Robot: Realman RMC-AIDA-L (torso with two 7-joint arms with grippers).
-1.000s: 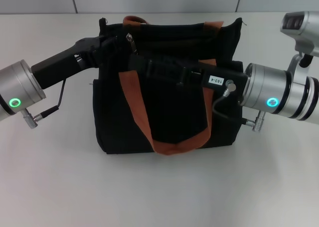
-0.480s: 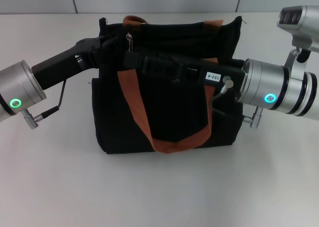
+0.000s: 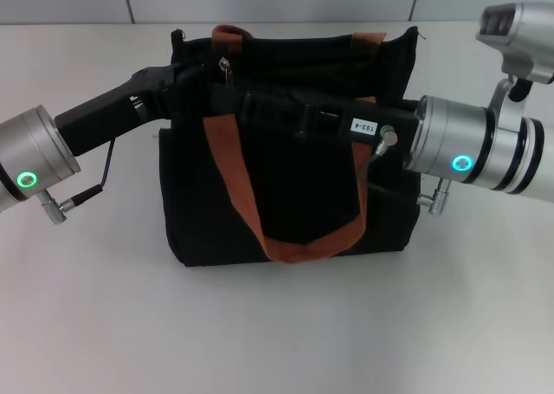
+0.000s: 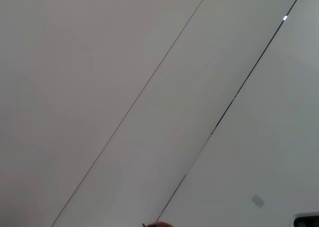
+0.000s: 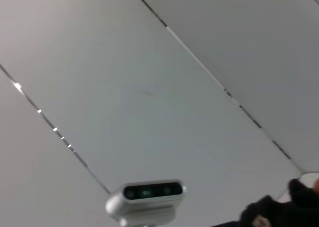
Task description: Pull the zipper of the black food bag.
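Black fabric bag [image 3: 290, 160] upright on the pale table [image 3: 277, 325], rust-brown strap [image 3: 260, 212] looped down its near face. Just above that strap, lying across the bag's top from the right: right gripper [image 3: 227, 102], fingers impossible to judge. At the bag's upper left corner: left gripper [image 3: 192, 80], likewise unclear. Between both tips, on the bag's rim: silver zipper [image 3: 226, 67].

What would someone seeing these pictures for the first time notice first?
A big black food bag with rust-brown straps stands mid-table. Both arms reach to its top edge: the left pincer at the bag's left corner, the right pincer stretched across the front. The small silver zipper sits at the top left, near both.
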